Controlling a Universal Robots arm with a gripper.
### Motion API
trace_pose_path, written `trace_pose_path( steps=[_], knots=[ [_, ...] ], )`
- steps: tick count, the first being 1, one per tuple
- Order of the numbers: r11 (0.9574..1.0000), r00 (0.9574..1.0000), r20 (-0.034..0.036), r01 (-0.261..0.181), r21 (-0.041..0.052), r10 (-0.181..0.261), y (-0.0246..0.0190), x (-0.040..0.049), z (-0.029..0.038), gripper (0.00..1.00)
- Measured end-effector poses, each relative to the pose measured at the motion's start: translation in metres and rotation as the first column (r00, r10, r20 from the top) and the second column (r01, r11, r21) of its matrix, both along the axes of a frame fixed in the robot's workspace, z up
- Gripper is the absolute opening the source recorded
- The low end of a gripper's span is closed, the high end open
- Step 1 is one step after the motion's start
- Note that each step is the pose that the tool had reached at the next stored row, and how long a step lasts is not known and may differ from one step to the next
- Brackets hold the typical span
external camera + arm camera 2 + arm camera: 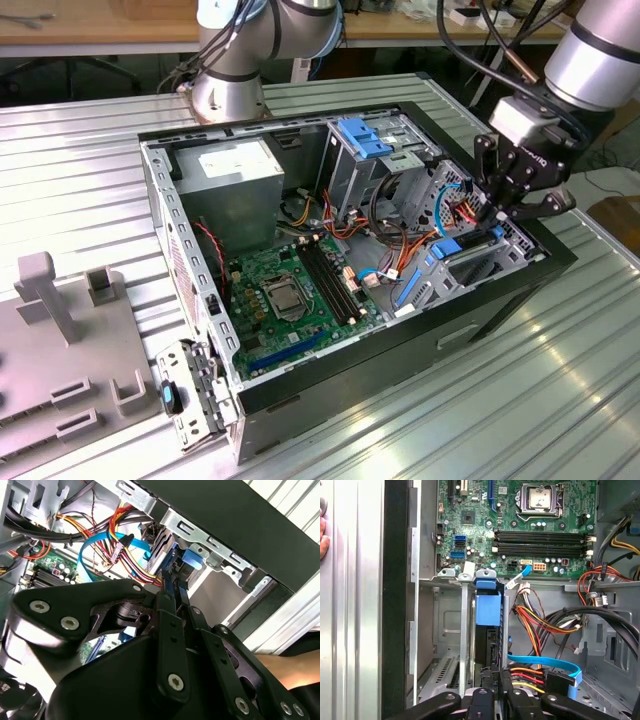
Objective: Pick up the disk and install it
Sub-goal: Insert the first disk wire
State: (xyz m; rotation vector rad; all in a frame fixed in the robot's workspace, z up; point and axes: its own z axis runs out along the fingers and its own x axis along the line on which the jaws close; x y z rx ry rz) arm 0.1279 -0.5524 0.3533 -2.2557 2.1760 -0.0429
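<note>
At the exterior view's left, one grey plastic fixture (pixel 60 340) lies on the ribbed metal table (pixel 80 160). Next to it stands one open computer case (pixel 400 350). The case holds one grey power-supply box (pixel 238 172) at its far left. In its middle is one green motherboard (pixel 285 285) with four dark memory slots (pixel 540 540), and farther back is one metal drive cage (pixel 375 160) topped by a blue latch. At the case's right end the one disk (pixel 487 630) stands on edge in a bay, its blue rail end toward the motherboard. The gripper (pixel 497 215) sits right at the disk's outer end. In the second wrist view its fingers (pixel 170 615) are drawn narrow, clamped on that end.
</note>
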Motion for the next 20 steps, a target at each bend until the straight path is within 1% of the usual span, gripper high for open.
trace_pose_path(
  steps=[9, 12, 15, 20],
  knots=[
    [1.0, 1.0, 0.0, -0.004, -0.0004, 0.004, -0.0002, 0.0, -0.0003, 0.17],
    [0.9998, 0.9998, 0.0001, 0.021, -0.0003, -0.021, -0.0002, 0.0, -0.0019, 0.17],
    [0.9983, 0.9983, 0.0001, 0.058, -0.0005, -0.058, -0.0002, 0.0001, -0.0037, 0.17],
    [0.9982, 0.9982, 0.0, 0.059, -0.0003, -0.059, -0.0001, 0.0003, -0.0049, 0.17]
  ],
)
